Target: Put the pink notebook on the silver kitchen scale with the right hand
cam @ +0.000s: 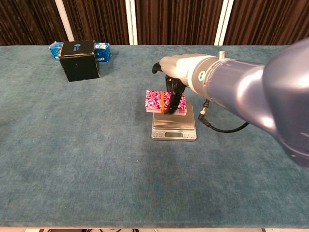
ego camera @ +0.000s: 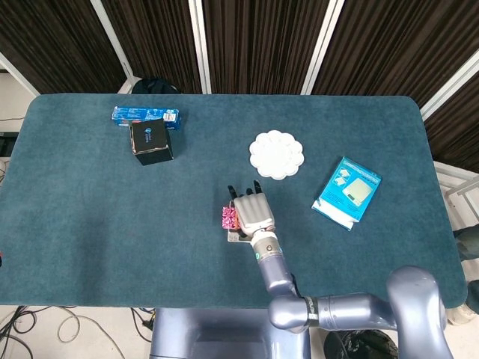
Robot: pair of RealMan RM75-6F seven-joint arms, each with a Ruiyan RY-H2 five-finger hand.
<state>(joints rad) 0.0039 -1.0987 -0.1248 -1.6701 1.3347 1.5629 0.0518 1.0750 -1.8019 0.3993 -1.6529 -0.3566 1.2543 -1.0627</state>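
Note:
The pink patterned notebook (cam: 165,102) with an orange band hangs just above the silver kitchen scale (cam: 174,126), overhanging its left edge. My right hand (cam: 179,72) grips the notebook from above, fingers curled down over its far and near sides. In the head view the right hand (ego camera: 252,213) covers most of the scale (ego camera: 236,237), and only the notebook's left end (ego camera: 229,218) shows. Whether the notebook touches the scale plate I cannot tell. My left hand is not visible in either view.
A white flower-shaped palette (ego camera: 276,155) lies beyond the scale. A blue scale box (ego camera: 346,191) sits to the right. A black cube (ego camera: 151,141) and a blue carton (ego camera: 147,115) stand at the far left. A cable (cam: 219,128) trails from the right arm.

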